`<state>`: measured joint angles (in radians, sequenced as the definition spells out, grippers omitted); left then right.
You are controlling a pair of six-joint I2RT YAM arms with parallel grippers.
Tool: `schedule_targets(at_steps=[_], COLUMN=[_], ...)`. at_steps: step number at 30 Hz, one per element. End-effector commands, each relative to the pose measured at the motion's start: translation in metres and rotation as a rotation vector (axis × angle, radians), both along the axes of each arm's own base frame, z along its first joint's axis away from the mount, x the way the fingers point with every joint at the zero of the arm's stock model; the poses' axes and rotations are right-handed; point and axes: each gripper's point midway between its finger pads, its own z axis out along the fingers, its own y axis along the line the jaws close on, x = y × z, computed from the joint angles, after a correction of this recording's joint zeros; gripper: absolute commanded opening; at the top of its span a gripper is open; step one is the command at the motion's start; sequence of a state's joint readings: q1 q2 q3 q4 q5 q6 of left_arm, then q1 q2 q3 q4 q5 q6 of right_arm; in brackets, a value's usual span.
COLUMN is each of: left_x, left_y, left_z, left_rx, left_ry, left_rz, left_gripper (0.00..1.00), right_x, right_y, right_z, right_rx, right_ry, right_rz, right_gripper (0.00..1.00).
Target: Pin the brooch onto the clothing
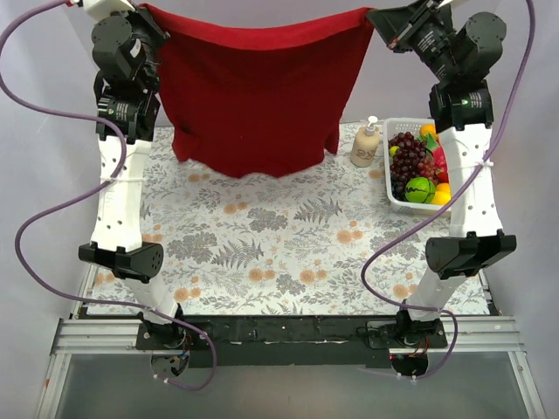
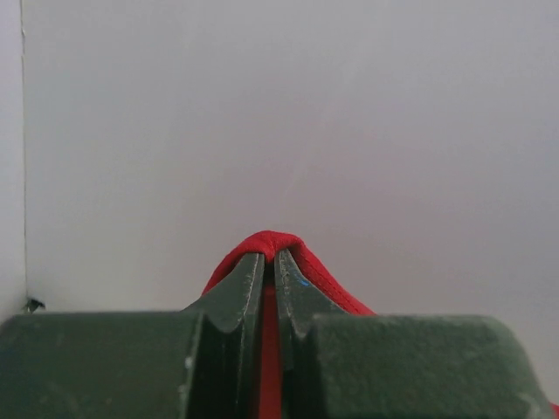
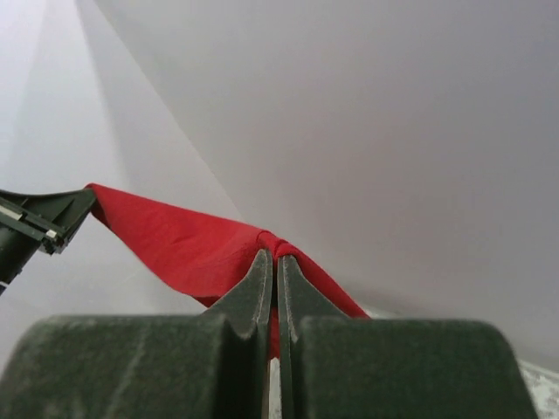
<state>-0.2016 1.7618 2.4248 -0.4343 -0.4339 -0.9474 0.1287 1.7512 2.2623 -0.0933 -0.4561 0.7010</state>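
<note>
Up at the far edge of the scene, we see the clothing strung between the two arms like washing on a line: a plain dark red cloth, its top edge sagging a little in the middle and its body hanging in soft folds. The lower hem hangs above the far part of the table; we cannot tell whether it touches the surface.

The left gripper has its jaws pressed together on a small ridge of red fabric that humps up over the fingertips. The right gripper is clamped the same way on the other corner, and from its wrist view we follow the taut cloth running leftwards to the other arm's fingers.

Under the cloth, the table wears a pale cover printed with grey ferns and orange blossoms. Behind everything stands a plain whitish backdrop.

On the table's right side sits a white basket holding dark grapes, a green fruit, an orange fruit and something red. Just to its left a cream pump bottle stands upright, near the cloth's right edge
</note>
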Motion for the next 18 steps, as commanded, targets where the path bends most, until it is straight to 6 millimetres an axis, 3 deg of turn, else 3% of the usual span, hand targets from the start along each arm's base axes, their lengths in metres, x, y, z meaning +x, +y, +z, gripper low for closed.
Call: schedule_targets(at_steps=[1,2,3,4,5,8,9,10,11,12,13,14,15,16,18], left_x=[-0.062,-0.062,-0.051,-0.061,-0.063,-0.066,-0.067,-0.076,-0.08,-0.087,-0.098,-0.107,-0.113,-0.121,-0.142], left_y=[0.025,0.026,0.024,0.028,0.028,0.027,0.026,0.027,0.025,0.024,0.026,0.025,0.025,0.023,0.021], left_z=[0.073,0.068,0.046,0.044,0.035,-0.019,-0.034,-0.064,-0.081,-0.093,-0.13,-0.142,-0.16,-0.181,-0.22], left_rx=[0.002,0.011,0.027,0.026,0.027,0.015,-0.011,-0.015,-0.017,-0.055,-0.061,-0.074,-0.088,-0.125,-0.152], left_ry=[-0.216,-0.202,-0.142,-0.134,-0.11,0.005,0.026,0.082,0.113,0.125,0.202,0.22,0.256,0.3,0.374], left_rz=[0.07,0.076,0.075,0.085,0.084,0.072,0.06,0.058,0.043,0.03,0.035,0.021,0.015,0.006,-0.017], left_gripper=[0.0,0.0,0.0,0.0,0.0,0.0,0.0,0.0,0.0,0.0,0.0,0.0,0.0,0.0,0.0], right_x=[-0.051,-0.053,-0.045,-0.056,-0.054,-0.057,-0.06,-0.062,-0.066,-0.074,-0.08,-0.086,-0.102,-0.107,-0.129], right_y=[-0.026,-0.028,-0.029,-0.029,-0.03,-0.027,-0.026,-0.026,-0.027,-0.028,-0.029,-0.029,-0.03,-0.03,-0.033], right_z=[0.085,0.084,0.068,0.069,0.057,0.0,-0.039,-0.058,-0.078,-0.122,-0.139,-0.167,-0.177,-0.22,-0.254], right_rx=[0.071,0.063,0.044,0.028,0.015,-0.027,-0.045,-0.055,-0.071,-0.092,-0.102,-0.119,-0.133,-0.16,-0.196], right_ry=[-0.287,-0.29,-0.259,-0.27,-0.244,-0.14,-0.062,-0.028,0.009,0.089,0.118,0.183,0.193,0.278,0.353], right_rz=[-0.121,-0.134,-0.146,-0.148,-0.151,-0.132,-0.123,-0.123,-0.125,-0.122,-0.12,-0.115,-0.104,-0.095,-0.087], right_gripper=[0.01,0.01,0.01,0.01,0.01,0.01,0.01,0.01,0.01,0.01,0.01,0.01,0.01,0.01,0.01])
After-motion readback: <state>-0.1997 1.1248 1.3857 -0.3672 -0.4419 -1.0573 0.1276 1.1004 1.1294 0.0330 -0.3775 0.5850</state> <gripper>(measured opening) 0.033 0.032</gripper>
